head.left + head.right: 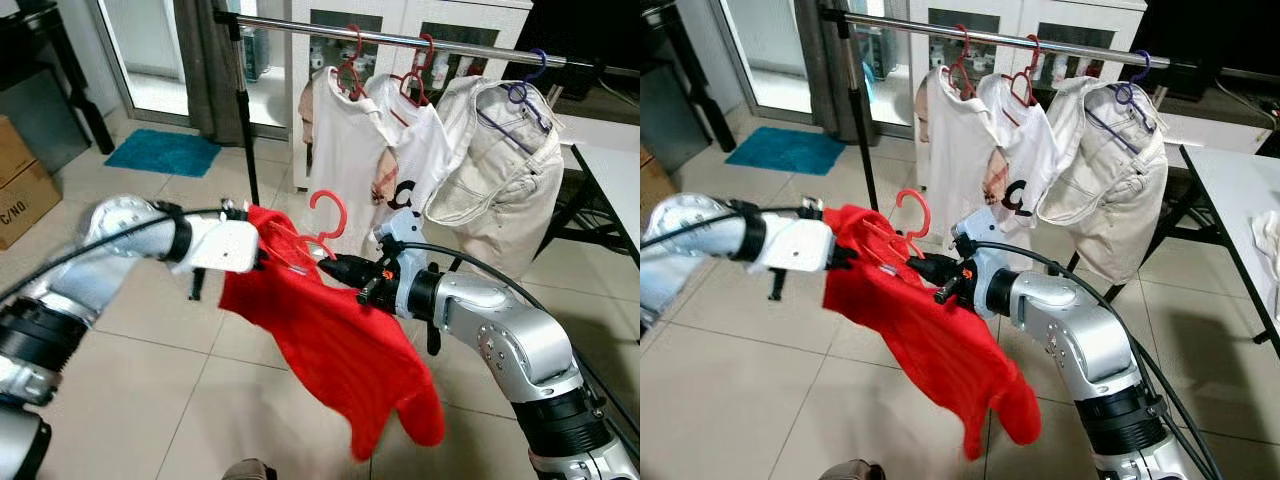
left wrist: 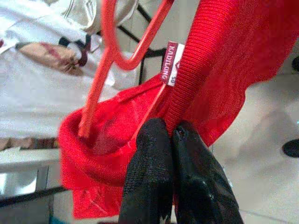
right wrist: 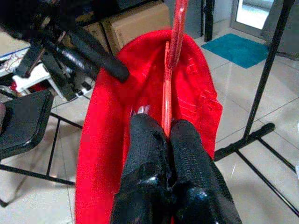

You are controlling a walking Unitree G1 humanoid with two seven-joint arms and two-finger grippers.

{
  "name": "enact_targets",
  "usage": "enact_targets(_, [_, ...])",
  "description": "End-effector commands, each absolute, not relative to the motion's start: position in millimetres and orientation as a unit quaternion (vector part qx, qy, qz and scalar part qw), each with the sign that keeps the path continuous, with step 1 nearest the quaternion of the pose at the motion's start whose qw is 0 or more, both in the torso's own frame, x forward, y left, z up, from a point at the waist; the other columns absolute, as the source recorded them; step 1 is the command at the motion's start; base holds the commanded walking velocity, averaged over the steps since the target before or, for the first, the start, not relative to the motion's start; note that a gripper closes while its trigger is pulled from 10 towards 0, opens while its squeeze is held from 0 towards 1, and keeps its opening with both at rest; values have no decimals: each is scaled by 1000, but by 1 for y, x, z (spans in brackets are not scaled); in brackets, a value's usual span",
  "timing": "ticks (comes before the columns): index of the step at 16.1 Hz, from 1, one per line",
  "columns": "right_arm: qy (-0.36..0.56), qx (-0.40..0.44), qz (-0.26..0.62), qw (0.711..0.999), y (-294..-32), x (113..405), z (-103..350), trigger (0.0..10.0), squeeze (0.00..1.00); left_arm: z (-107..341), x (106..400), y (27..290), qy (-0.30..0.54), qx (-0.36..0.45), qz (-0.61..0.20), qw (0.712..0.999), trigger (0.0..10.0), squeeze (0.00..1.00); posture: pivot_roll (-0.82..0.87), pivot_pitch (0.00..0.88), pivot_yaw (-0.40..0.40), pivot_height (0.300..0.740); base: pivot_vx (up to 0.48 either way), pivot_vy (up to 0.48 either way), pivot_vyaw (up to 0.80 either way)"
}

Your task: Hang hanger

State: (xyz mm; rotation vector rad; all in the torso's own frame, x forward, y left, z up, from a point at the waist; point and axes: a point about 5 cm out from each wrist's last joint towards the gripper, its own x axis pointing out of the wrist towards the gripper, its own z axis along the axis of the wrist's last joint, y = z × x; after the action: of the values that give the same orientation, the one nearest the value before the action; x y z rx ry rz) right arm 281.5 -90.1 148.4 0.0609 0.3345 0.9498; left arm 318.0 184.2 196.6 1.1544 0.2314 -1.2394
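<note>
Presently, the left gripper point(image 2: 170, 135) is clenched on the red knit garment's point(image 1: 340, 350) collar; the right gripper point(image 3: 166, 128) is clamped on the red plastic hanger point(image 1: 322, 232), below the silver metal clothes rail point(image 1: 400, 38).

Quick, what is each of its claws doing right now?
Left gripper: closed on the red shirt.
Right gripper: closed on the red hanger.

Home laundry corner, tiled floor point(image 1: 150, 330), clothes rail point(image 1: 400, 38) of hung shirts, blue doormat point(image 1: 163, 152), cardboard boxes point(image 1: 22, 185)
</note>
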Motion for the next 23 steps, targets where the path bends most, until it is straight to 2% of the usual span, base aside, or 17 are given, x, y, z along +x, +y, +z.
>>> enact_targets(1, [144, 22, 459, 876, -92, 281, 154, 10000, 0, 205, 322, 189, 105, 521, -530, 661, 0, 0, -37, 0, 18, 740, 0, 0, 0])
enact_targets(3, [157, 0, 461, 873, -93, 279, 149, 10000, 0, 210, 325, 189, 101, 527, -524, 662, 0, 0, -38, 0, 19, 740, 0, 0, 0])
enact_targets(5, [181, -59, 457, 869, -96, 277, 137, 10000, 0, 215, 328, 188, 94, 534, -521, 660, 0, 0, -36, 0, 20, 740, 0, 0, 0])
enact_targets(7, [170, -34, 457, 872, -94, 278, 141, 10000, 0, 215, 328, 181, 86, 529, -535, 653, 0, 0, -35, 0, 21, 740, 0, 0, 0])
enact_targets(9, [156, -22, 466, 871, -90, 277, 146, 10000, 0, 205, 322, 161, 75, 500, -575, 643, 0, 0, -37, 0, 24, 740, 0, 0, 0])
enact_targets(12, [146, -7, 472, 870, -89, 276, 150, 10000, 0, 199, 321, 158, 82, 504, -581, 634, 0, 0, -39, 0, 27, 740, 0, 0, 0])
enact_targets(13, [146, -4, 471, 870, -90, 276, 150, 10000, 0, 203, 325, 158, 73, 502, -566, 650, 10000, 0, -39, 0, 28, 740, 0, 0, 0])
enact_targets(14, [146, -1, 469, 871, -90, 276, 150, 10000, 0, 208, 325, 159, 74, 481, -571, 661, 10000, 0, -39, 0, 29, 740, 0, 0, 0])
enact_targets(15, [149, 2, 464, 873, -91, 277, 149, 10000, 0, 214, 326, 159, 63, 479, -570, 665, 10000, 1000, -39, 0, 31, 740, 0, 0, 0])
enact_targets(18, [157, 20, 443, 882, -95, 281, 147, 10000, 0, 226, 327, 163, 50, 464, -565, 681, 10000, 1000, -39, 0, 33, 740, 0, 0, 0])
enact_targets(23, [166, 29, 413, 895, -100, 281, 138, 10000, 0, 246, 317, 162, -2, 350, -591, 727, 10000, 1000, -24, 0, 24, 740, 0, 0, 0])
